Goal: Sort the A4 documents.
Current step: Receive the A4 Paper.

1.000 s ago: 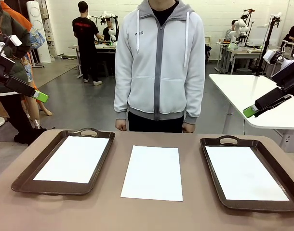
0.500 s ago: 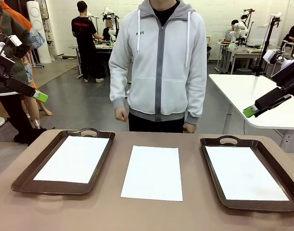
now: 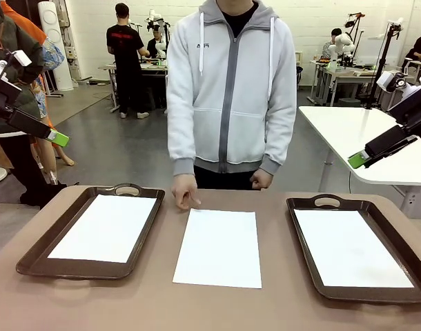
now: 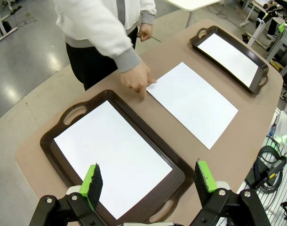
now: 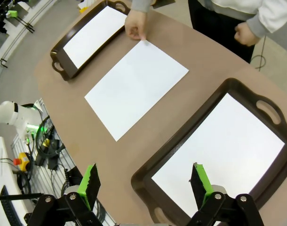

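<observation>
One white A4 sheet lies bare on the brown table between two dark brown trays. Another sheet rests in the left tray, and a third sheet in the right tray. A person's hand points down at the far left corner of the middle sheet. My left gripper hangs open high above the left tray. My right gripper hangs open high above the right tray. Neither holds anything.
The person in a grey zip hoodie stands at the table's far edge, the other hand a fist near the edge. A white side table stands at the right. Bare brown tabletop lies in front of the trays.
The person has leaned in and brought one hand down onto the table, finger at the middle sheet's far left corner. Both arms have stayed still.
</observation>
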Robot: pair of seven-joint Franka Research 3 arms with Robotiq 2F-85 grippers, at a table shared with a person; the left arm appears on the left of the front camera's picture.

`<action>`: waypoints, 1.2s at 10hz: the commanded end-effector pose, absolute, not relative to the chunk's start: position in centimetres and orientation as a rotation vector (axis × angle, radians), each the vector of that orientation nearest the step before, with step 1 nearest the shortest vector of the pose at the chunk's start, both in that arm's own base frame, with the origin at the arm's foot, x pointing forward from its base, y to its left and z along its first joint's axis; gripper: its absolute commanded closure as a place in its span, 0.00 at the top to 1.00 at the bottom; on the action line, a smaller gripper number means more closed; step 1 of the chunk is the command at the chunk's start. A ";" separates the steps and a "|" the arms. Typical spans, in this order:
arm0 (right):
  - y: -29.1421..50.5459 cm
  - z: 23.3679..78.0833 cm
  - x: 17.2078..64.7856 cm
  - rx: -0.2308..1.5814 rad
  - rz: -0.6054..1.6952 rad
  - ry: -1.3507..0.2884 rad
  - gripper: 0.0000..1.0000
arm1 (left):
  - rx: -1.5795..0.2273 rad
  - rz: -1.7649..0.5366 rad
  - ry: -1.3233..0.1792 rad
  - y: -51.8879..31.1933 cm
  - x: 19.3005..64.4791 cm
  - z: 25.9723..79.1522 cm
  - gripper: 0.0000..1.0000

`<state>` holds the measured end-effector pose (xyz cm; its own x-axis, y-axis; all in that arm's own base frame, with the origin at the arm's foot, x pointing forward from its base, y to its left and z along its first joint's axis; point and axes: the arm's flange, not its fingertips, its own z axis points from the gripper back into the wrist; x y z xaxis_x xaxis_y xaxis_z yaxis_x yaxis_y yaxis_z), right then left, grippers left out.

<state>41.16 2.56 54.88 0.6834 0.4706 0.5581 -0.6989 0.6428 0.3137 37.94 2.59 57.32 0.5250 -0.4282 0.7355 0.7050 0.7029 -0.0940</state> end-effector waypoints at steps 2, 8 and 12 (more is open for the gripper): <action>2.5 54.8 41.2 0.543 0.691 -0.455 1.00 | -0.398 -0.713 -0.748 2.6 37.9 57.1 1.00; 2.5 54.8 41.2 0.543 0.691 -0.455 1.00 | -0.398 -0.713 -0.748 2.6 37.9 57.1 1.00; 2.5 54.8 41.2 0.543 0.691 -0.455 1.00 | -0.398 -0.713 -0.748 2.6 37.9 57.1 1.00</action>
<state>41.16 2.56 54.88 0.6834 0.4706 0.5581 -0.6989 0.6428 0.3137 37.94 2.59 57.32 0.5250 -0.4282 0.7355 0.7050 0.7029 -0.0940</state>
